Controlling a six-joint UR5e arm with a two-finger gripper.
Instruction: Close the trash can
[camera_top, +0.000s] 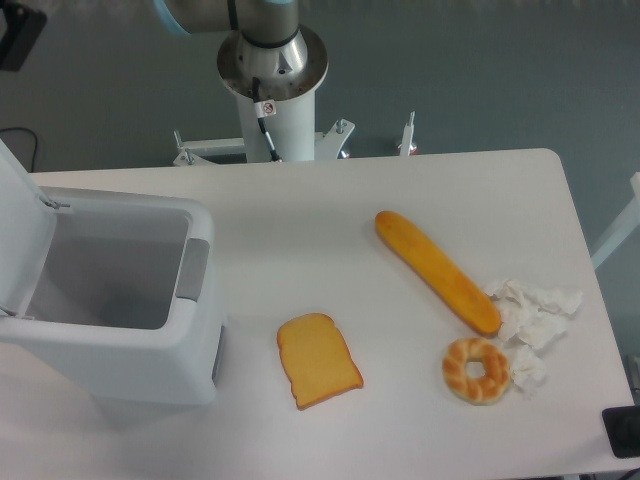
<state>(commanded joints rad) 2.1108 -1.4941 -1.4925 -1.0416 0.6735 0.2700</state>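
The trash can (150, 355) is a big white bin at the table's left side, its mouth open and its inside looking empty. Its white lid (18, 232) stands raised along the left edge. A grey latch tab (193, 270) sits on the right rim. My gripper (18, 35) shows only as a dark piece at the top-left corner, high above and behind the bin; most of it is cut off by the frame edge, so its fingers are hidden.
A slice of toast (318, 360) lies right of the bin. A long baguette (437, 270), a bagel (476, 369) and crumpled white paper (535, 310) lie at the right. The arm's base (271, 70) stands behind the table.
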